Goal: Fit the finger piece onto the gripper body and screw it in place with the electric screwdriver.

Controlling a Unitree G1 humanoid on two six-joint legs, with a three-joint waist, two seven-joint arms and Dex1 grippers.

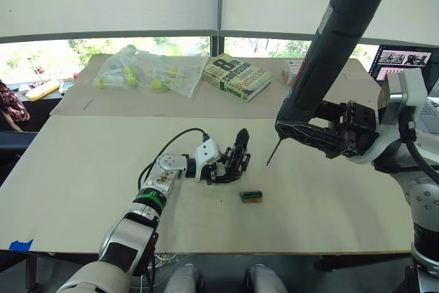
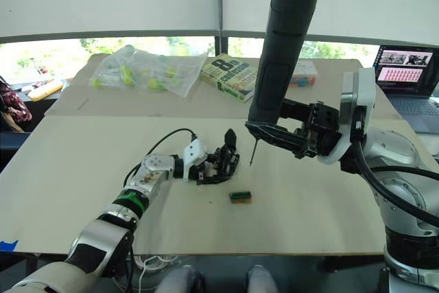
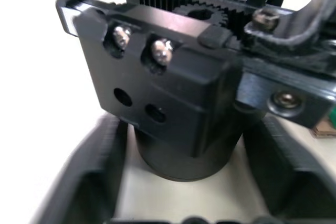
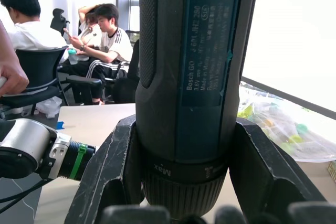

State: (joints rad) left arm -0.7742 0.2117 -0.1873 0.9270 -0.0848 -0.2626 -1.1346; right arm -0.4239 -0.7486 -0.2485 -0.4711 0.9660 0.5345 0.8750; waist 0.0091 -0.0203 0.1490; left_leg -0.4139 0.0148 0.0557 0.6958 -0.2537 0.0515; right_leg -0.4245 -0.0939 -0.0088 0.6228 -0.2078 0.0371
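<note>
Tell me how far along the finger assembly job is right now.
Apparently done: a pointed finger stands on the gripper body. In hand: the left gripper steadies that body on the table, and the right gripper holds the electric screwdriver upright, bit raised, up and to the body's right. Left: lowering the bit and driving the screws.

The gripper body (image 1: 230, 162), a black block of linkages on a round base, stands on the table with 1 pointed black finger sticking up; 2 screw heads show on its flat side face. The electric screwdriver (image 2: 281, 46), a thick black cylinder, is raised above the table to its right, rounded end up, thin bit pointing down.
</note>
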